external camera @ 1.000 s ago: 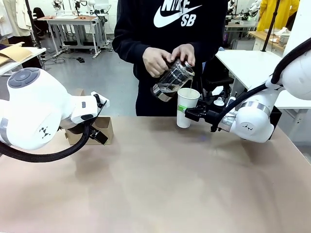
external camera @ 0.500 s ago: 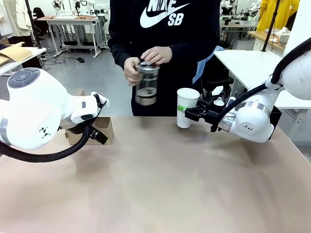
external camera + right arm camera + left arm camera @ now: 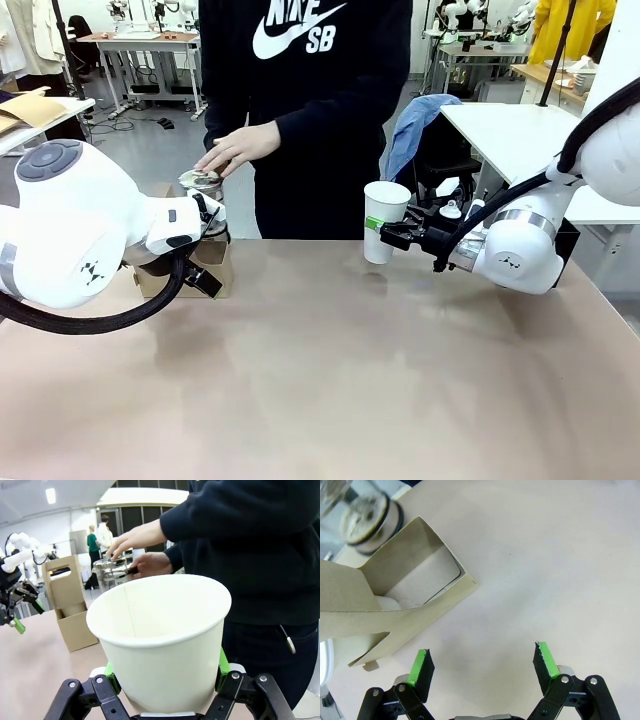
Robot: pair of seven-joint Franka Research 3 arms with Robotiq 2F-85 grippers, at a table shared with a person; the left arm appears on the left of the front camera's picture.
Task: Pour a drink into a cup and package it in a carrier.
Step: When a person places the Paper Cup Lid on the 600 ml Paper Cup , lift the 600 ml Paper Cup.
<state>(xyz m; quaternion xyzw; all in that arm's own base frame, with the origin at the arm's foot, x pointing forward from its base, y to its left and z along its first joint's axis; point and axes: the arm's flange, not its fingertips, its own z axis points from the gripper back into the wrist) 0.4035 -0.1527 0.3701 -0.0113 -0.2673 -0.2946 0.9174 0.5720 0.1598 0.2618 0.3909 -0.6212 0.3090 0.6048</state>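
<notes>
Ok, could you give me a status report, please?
Right gripper shut on cup, lidless. Left gripper open beside carrier. Person's hand on jar by carrier.

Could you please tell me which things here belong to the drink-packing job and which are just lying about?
Job: cup, held in right gripper; glass jar under the person's hand; cardboard carrier; open left gripper.
Lying about: blue cloth; white side table.

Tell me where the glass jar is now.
In the front view the glass jar is at the far left, under the person's hand, close beside the carrier.
</notes>
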